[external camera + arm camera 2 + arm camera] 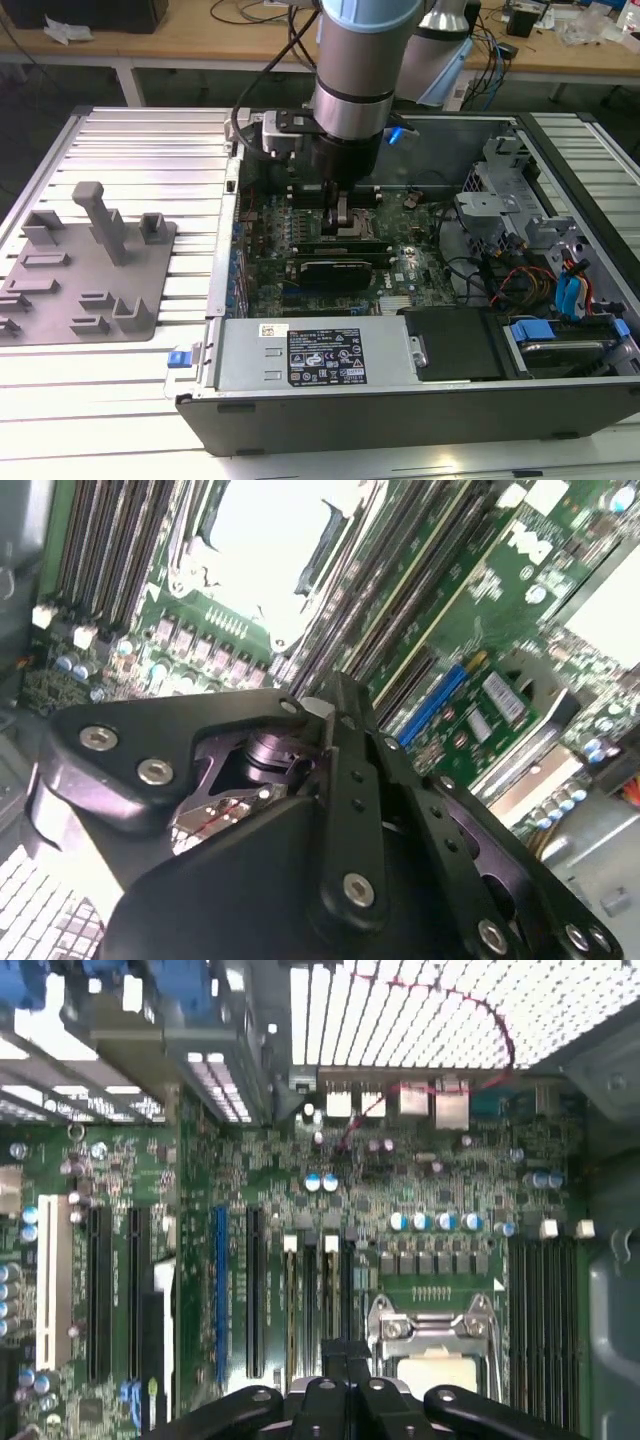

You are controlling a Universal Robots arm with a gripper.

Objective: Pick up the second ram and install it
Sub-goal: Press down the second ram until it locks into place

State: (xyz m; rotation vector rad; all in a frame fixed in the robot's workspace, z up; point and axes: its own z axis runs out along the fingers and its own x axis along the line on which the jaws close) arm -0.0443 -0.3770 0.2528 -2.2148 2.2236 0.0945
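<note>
The big grey arm (355, 50) reaches straight down into the open computer case (400, 400), and its gripper (341, 213) sits low over the green motherboard (400, 290), right by the memory slots. The black fingers (345, 780) look drawn close together, edge to edge in the second wrist view, and no stick is pinched between them. Just beneath the gripper's tip, in the exterior view, a long dark strip lies along the slots; that may be the second ram (350, 243), though I cannot tell if it is seated. Just beyond that, toward the case's front wall, lies a broader black expansion card (340, 270). The processor socket (432, 1345) sits just beside the fingers in the first wrist view. Well away toward the exterior view's left, the grey fixture plate (85, 275) rests on the ribbed table (150, 150).
</note>
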